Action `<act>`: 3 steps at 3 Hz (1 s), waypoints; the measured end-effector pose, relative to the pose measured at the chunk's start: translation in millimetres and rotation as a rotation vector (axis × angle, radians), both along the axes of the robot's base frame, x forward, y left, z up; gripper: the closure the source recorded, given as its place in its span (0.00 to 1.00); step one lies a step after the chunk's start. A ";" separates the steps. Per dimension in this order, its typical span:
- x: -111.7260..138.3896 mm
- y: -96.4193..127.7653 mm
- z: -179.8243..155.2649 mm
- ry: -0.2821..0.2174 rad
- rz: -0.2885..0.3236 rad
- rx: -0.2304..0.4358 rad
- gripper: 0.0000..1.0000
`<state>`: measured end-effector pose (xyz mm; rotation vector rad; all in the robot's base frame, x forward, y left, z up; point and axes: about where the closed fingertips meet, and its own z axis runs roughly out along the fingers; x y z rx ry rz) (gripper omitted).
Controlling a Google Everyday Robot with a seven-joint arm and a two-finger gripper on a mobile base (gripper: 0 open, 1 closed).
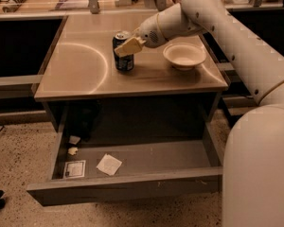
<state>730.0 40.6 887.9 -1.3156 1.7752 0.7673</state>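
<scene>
A dark soda can (124, 62) stands upright on the tan table top (75, 74), near its middle. My gripper (122, 45) reaches in from the right on the white arm and is closed around the can's upper half. One yellowish finger (128, 47) crosses the can's front, and the other is hidden behind it. A white bowl (183, 56) sits on the table just right of the can, apart from it.
Below the table top a drawer (132, 181) is pulled out wide. It holds a white paper square (109, 164), a small card (75, 169) and crumpled scraps (73, 150). My arm's large white link (260, 164) fills the right side. Cluttered counters run behind.
</scene>
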 end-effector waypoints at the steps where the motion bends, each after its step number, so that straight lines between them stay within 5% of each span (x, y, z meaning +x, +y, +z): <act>1: -1.7 5.3 -17.1 0.031 0.010 -0.005 1.00; 3: -1.7 5.4 -17.1 0.031 0.010 -0.005 0.58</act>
